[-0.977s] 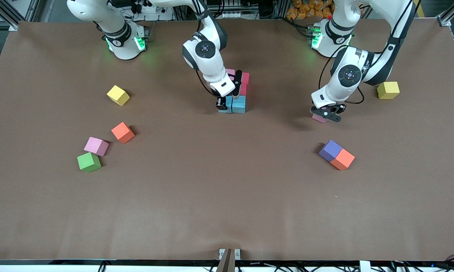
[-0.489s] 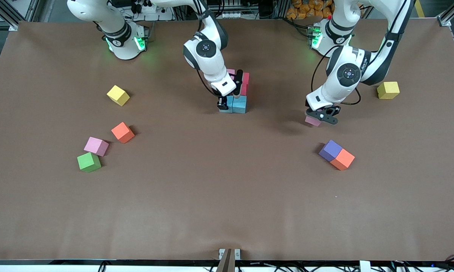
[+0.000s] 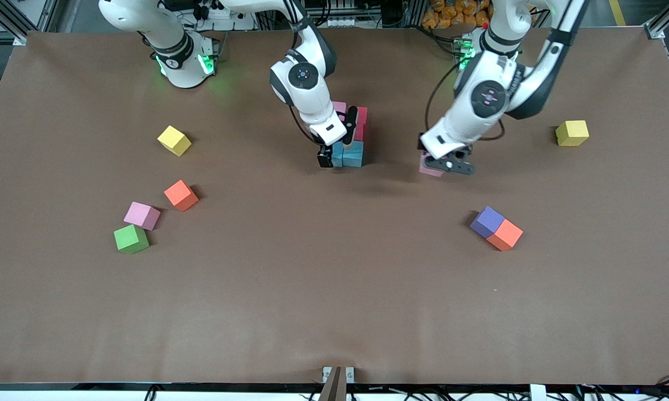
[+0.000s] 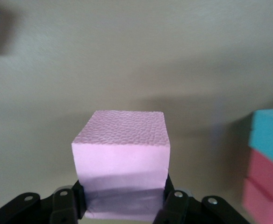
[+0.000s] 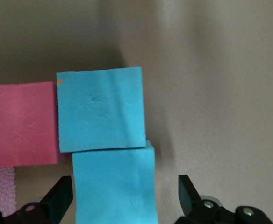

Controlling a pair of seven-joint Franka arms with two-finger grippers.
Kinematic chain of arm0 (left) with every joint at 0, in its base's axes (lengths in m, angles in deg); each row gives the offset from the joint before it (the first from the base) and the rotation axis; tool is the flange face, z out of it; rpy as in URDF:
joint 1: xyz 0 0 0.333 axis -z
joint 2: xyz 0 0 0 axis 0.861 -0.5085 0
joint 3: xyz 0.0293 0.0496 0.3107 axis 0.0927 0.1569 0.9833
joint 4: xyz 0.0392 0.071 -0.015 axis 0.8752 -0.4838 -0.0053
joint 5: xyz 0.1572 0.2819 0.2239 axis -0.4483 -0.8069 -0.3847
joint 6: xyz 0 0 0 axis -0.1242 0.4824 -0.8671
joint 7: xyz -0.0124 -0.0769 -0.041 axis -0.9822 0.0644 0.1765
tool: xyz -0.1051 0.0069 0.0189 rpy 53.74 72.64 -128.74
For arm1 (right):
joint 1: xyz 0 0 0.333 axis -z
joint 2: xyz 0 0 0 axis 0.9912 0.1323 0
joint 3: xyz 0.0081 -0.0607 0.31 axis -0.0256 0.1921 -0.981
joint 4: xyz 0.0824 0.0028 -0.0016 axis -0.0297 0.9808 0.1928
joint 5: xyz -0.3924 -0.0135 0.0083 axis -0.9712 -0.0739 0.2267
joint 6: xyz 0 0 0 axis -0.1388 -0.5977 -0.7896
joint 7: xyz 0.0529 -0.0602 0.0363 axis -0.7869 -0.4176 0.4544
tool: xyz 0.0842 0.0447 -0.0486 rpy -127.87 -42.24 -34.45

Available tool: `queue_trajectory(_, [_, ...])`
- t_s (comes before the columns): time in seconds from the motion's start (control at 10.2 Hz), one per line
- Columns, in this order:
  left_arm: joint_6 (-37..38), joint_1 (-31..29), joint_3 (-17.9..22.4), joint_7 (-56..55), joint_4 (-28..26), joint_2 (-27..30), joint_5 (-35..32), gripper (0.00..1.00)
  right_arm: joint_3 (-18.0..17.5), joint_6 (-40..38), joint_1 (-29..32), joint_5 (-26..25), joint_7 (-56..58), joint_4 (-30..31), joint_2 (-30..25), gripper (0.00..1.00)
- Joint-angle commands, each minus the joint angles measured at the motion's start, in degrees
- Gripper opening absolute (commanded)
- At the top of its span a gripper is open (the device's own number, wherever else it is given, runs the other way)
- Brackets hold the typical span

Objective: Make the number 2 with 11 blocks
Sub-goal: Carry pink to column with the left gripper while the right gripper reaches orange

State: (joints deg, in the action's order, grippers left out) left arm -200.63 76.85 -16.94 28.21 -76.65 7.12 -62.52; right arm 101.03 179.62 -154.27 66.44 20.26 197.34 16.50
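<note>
i see my right gripper (image 3: 334, 157) spread over two light blue cubes (image 3: 348, 153) – left gripper (image 3: 444, 165) clamping a pink cube (image 4: 122, 163) – seven more cubes unplaced.

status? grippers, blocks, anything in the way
Right gripper open over light blue blocks of the partial 2. Left gripper shut on pink block, airborne. Nothing in the way between.

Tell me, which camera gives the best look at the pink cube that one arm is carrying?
The left wrist view: the pink cube fills it, clamped in the left gripper. The front view shows only a corner of it under that gripper. The right wrist view does not show it.
</note>
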Motion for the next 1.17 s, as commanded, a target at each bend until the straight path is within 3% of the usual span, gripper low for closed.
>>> queue_trajectory(0.0, [3.1, 0.5, -1.8, -10.1, 2.0, 0.6, 1.6, 0.2, -0.3, -7.9, 4.1, 0.9, 2.1, 0.5, -6.2, 1.0])
queue_trajectory(0.39, [3.0, 5.7, -3.3, -33.5, 5.9, 0.0, 6.1, 0.19, 0.3, -21.1, 16.9, 0.9, 6.5, -0.3, -11.4, 1.0])
queue_trajectory(0.59, [2.7, 11.2, -1.9, -46.6, 9.8, -2.4, 9.8, 0.09, 0.3, -28.2, 26.7, 0.0, 9.2, -4.0, -10.9, 1.0])
queue_trajectory(0.88, [2.3, 15.5, -1.6, -66.1, 19.1, -9.5, 9.9, 0.15, 2.9, -28.2, 35.7, -2.1, 17.9, -4.2, -10.3, 1.0])
queue_trajectory(1.07, [2.2, 20.4, 1.2, -79.0, 27.5, -16.1, 9.8, 0.15, 3.5, -28.3, 41.4, -2.2, 20.3, -3.1, -9.7, 1.0])
